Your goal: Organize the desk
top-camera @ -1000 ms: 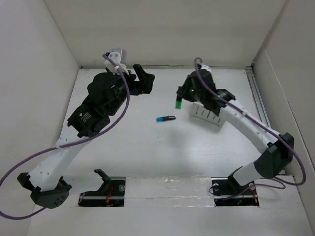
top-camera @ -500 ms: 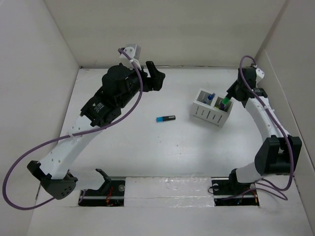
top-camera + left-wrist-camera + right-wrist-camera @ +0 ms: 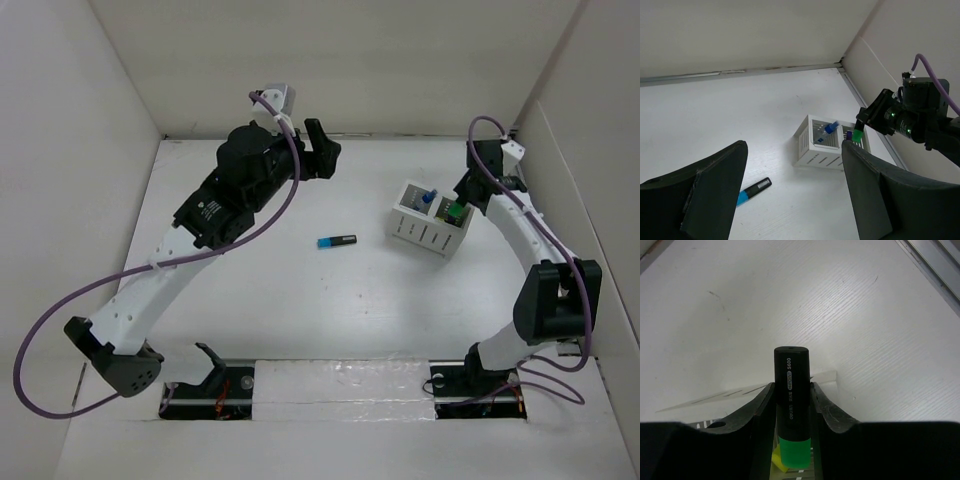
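1. The right gripper (image 3: 791,388) is clamped on a green highlighter (image 3: 791,405). Its two fingers press the black barrel from either side, at the centre of the right wrist view.
2. The highlighter's green end points down and stops just above the bottom edge of that view. We cannot identify the yellow scrap beside it.
3. In the top view the green end sits over the right-hand compartment of the white slotted pen holder (image 3: 428,230), right of centre. We cannot tell whether it touches the holder, or how deep it reaches.
4. A blue pen (image 3: 830,127) leans in the holder's left compartment. A small purple thing next to it is too small to name.
5. The left gripper (image 3: 795,200) has its fingers spread wide with nothing between them. Only their inner faces show, cut off at the bottom of the left wrist view.
6. A blue marker (image 3: 336,241) with a black end lies flat on the desk (image 3: 300,310), near the centre of the top view and apart from the holder and both grippers.
7. The desk fills the middle of the top view — the left arm covers part of its upper left.
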{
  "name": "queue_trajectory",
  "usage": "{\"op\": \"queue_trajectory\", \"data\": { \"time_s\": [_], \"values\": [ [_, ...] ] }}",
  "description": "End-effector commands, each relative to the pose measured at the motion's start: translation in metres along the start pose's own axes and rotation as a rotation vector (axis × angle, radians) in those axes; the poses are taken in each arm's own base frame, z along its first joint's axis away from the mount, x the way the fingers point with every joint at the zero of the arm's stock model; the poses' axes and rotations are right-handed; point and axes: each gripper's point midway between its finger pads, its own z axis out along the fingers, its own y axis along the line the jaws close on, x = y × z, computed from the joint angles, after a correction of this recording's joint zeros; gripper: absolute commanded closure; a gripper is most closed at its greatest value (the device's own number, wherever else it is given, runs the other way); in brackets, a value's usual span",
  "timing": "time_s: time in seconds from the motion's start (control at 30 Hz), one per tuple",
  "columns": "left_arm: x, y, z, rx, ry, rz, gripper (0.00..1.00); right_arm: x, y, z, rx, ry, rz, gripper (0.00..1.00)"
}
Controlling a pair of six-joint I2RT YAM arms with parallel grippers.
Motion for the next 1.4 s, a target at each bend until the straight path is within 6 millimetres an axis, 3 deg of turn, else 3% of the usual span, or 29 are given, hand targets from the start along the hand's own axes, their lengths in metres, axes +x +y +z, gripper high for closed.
{"op": "queue_trajectory", "data": {
  "time_s": [0.0,0.27,0.4,0.43,0.47,0.5,0.57,0.6,0.7,0.73,0.77,0.83,0.9,0.93,1.0,1.03,1.1,1.13,1.37],
  "values": [
    [-0.033,-0.014,-0.01,0.051,-0.088,-0.005,0.28,-0.006,0.004,-0.003,0.015,-0.054,0.003,0.78],
    [-0.017,-0.003,-0.03,0.031,-0.063,-0.045,0.28,0.013,0.01,-0.018,-0.011,-0.038,-0.015,0.5],
    [-0.007,0.003,-0.036,0.011,-0.035,-0.065,0.28,0.012,0.021,-0.038,-0.061,-0.048,-0.028,0.46],
    [-0.002,0.005,-0.038,0.006,-0.023,-0.077,0.28,0.009,0.029,-0.056,-0.11,-0.065,-0.021,0.45],
    [-0.002,0.005,-0.038,0.006,-0.023,-0.077,0.28,0.009,0.029,-0.056,-0.111,-0.065,-0.021,0.45],
    [0.003,0.007,-0.038,0.003,-0.013,-0.08,0.28,0.016,0.038,-0.065,-0.145,-0.059,-0.035,0.45],
    [0.005,0.007,-0.038,0.002,-0.008,-0.091,0.28,0.021,0.05,-0.086,-0.217,-0.058,-0.033,0.48],
    [0.008,0.007,-0.036,0.002,0.0,-0.092,0.28,0.033,0.062,-0.099,-0.264,-0.048,-0.053,0.5],
    [0.013,0.006,-0.033,0.007,0.019,-0.095,0.28,0.063,0.08,-0.119,-0.373,0.011,-0.078,0.76],
    [0.015,0.006,-0.032,0.007,0.026,-0.094,0.28,0.088,0.09,-0.128,-0.425,0.059,-0.114,0.93],
    [0.015,0.006,-0.032,0.005,0.027,-0.095,0.28,0.098,0.098,-0.133,-0.46,0.077,-0.102,0.98],
    [0.016,0.007,-0.034,0.001,0.027,-0.095,0.28,0.13,0.114,-0.144,-0.511,0.126,-0.144,1.0],
    [0.017,0.009,-0.036,-0.003,0.028,-0.093,0.28,0.147,0.124,-0.148,-0.522,0.156,-0.157,1.0],
    [0.016,0.01,-0.038,-0.006,0.028,-0.093,0.28,0.163,0.128,-0.141,-0.499,0.181,-0.192,0.93],
    [0.018,0.012,-0.04,-0.012,0.032,-0.09,0.28,0.173,0.141,-0.142,-0.496,0.205,-0.22,0.8],
    [0.017,0.013,-0.044,-0.015,0.026,-0.091,0.28,0.193,0.146,-0.133,-0.474,0.245,-0.254,0.67],
    [0.02,0.016,-0.046,-0.024,0.03,-0.09,0.28,0.198,0.158,-0.128,-0.465,0.267,-0.262,0.56],
    [0.019,0.018,-0.051,-0.025,0.022,-0.092,0.28,0.216,0.159,-0.116,-0.436,0.307,-0.288,0.49],
    [0.023,0.023,-0.063,-0.026,0.012,-0.095,0.28,0.256,0.184,-0.082,-0.371,0.413,-0.25,0.4]
  ]
}}
